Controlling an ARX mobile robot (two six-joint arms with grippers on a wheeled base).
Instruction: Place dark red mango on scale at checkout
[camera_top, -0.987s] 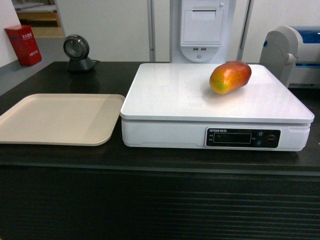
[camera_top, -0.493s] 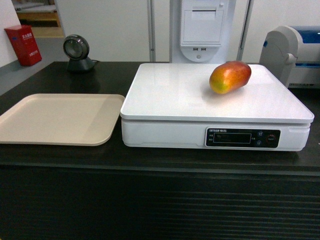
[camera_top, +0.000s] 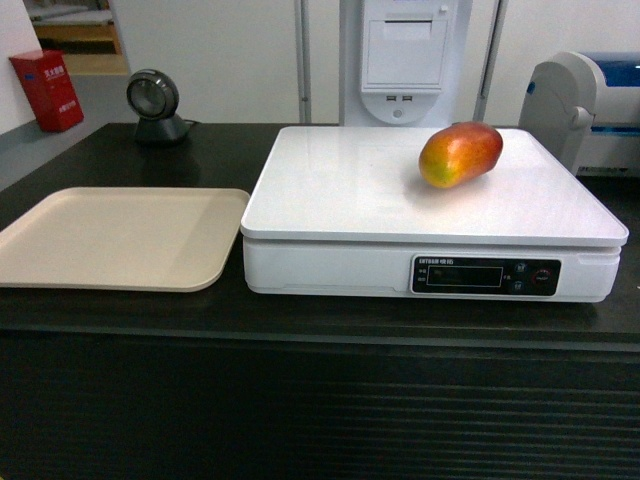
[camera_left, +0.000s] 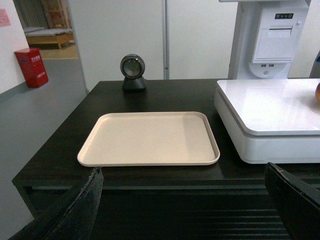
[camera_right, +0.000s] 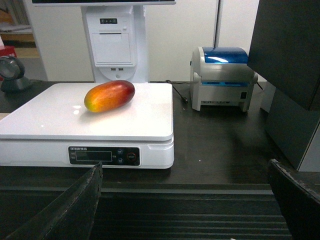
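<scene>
Dark red mango (camera_top: 460, 154): I see it lying on its side on the white top of the scale, toward the back right, with nothing gripping it. In the left wrist view only a sliver shows at the right edge.
Scale (camera_top: 340, 190): it sits on the checkout, black display panel facing me. I cannot read the panel lettering in any view.
Checkout (camera_top: 320, 410): black countertop over a ribbed dark front. The lower part is cut off by the bottom edge of the head view.
Beige tray (camera_top: 120, 238): flat on the counter just beside the scale on the left, not touching it. Its left corner is cropped in the head view.
Left gripper (camera_left: 192, 205): I see two dark fingers at the bottom corners of its wrist view, spread wide with nothing between them, short of the counter's front edge. The arm is out of the head view.
Right gripper (camera_right: 192, 205): jaws likewise wide apart and holding nothing — only the finger ends show, facing the scale's front.
Barcode scanner (camera_top: 153, 103): round-headed, standing at the back left of the counter.
Label printer (camera_right: 222, 77): grey with a blue lid, to the right of the scale, well apart from the mango.
Receipt terminal (camera_top: 405, 60): white column behind the scale — top cropped.
Red box (camera_top: 47, 90): on the floor at far left, lettering illegible.
</scene>
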